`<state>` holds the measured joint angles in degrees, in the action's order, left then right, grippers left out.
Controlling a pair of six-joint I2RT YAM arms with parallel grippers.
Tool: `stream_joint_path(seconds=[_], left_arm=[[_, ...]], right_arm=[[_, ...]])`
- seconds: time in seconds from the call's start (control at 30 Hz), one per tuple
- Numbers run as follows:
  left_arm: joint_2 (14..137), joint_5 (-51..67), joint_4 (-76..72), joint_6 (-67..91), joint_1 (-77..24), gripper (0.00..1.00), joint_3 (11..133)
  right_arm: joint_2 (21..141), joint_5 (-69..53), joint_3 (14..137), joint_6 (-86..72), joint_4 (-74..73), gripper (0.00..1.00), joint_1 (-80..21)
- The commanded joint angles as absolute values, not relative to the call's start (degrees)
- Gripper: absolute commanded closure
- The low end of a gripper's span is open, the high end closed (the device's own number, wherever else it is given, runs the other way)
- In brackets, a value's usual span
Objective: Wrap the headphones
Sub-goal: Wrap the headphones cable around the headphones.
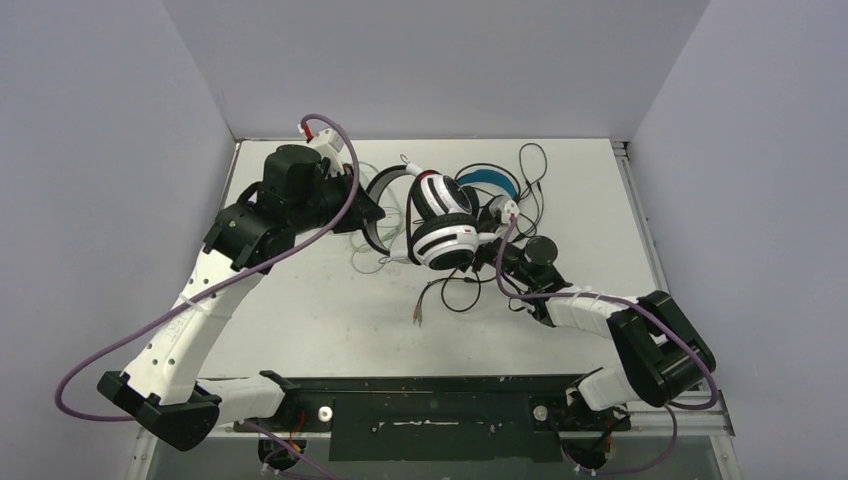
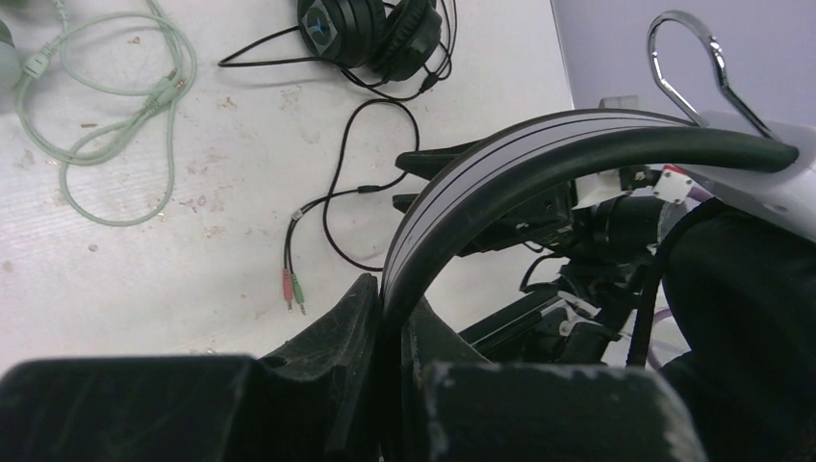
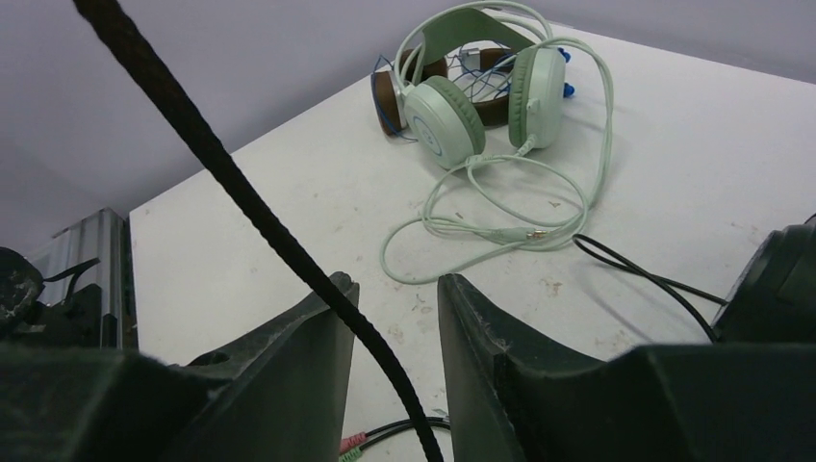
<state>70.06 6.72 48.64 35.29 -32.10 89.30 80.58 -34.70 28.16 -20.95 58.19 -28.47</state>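
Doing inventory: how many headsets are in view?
4. Striped headset in the left gripper; black headset beyond it; mint headset in the right wrist view, brown headset behind it. Others may hide under the left arm.

A headset's headband is being gripped between the fingers of the left gripper, left of its earcups at the centre of the table. A braided cord is being straddled by the parted fingers of the right gripper. Beyond them, another headset is being backed by a third headset, its cord being spread before it on the table.
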Motion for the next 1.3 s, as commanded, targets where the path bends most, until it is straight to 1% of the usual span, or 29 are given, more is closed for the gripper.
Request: stream_joint_path(seconds=[0.0, 0.13, 0.4, 0.57, 0.67, 0.77, 0.83, 0.93, 1.03, 1.13, 1.27], left_arm=[[69.47, 9.71, 43.09, 44.93, -31.22, 1.00, 92.71], [70.10, 6.69, 45.23, 49.67, -30.77, 1.00, 94.22], [71.73, 1.59, 49.03, 52.95, -30.67, 1.00, 100.04], [73.39, -5.21, 51.88, 52.15, -30.50, 1.00, 103.11], [75.08, -11.18, 53.19, 52.39, -29.84, 1.00, 103.96], [76.95, -16.65, 54.05, 53.22, -28.37, 1.00, 104.24], [78.30, -21.29, 54.90, 53.98, -27.48, 1.00, 104.58], [79.96, -28.11, 55.71, 55.59, -25.75, 1.00, 103.88], [81.02, -33.91, 55.65, 56.68, -24.62, 1.00, 101.83], [81.60, -39.22, 54.50, 57.17, -24.43, 1.00, 98.44], [81.93, -45.35, 52.79, 55.94, -24.43, 1.00, 93.57]], right_arm=[[82.91, -39.19, 27.71, -24.15, 67.70, 0.64, -28.44], [85.47, -40.12, 27.45, -24.85, 69.30, 0.64, -29.17], [92.67, -39.02, 27.72, -25.13, 72.29, 0.67, -33.99], [94.73, -38.26, 27.99, -26.00, 73.99, 0.75, -37.79], [93.21, -37.01, 27.73, -25.14, 71.80, 0.81, -41.23], [91.07, -36.53, 27.21, -25.41, 70.20, 0.90, -44.28], [88.75, -36.12, 26.59, -25.57, 68.55, 0.92, -46.34], [83.20, -34.40, 26.11, -24.29, 62.76, 0.93, -49.78], [77.32, -32.15, 27.52, -20.56, 52.79, 0.96, -53.19], [73.25, -31.28, 31.79, -16.95, 40.12, 0.98, -55.19], [71.60, -30.54, 40.65, -12.01, 22.64, 0.98, -55.54]])
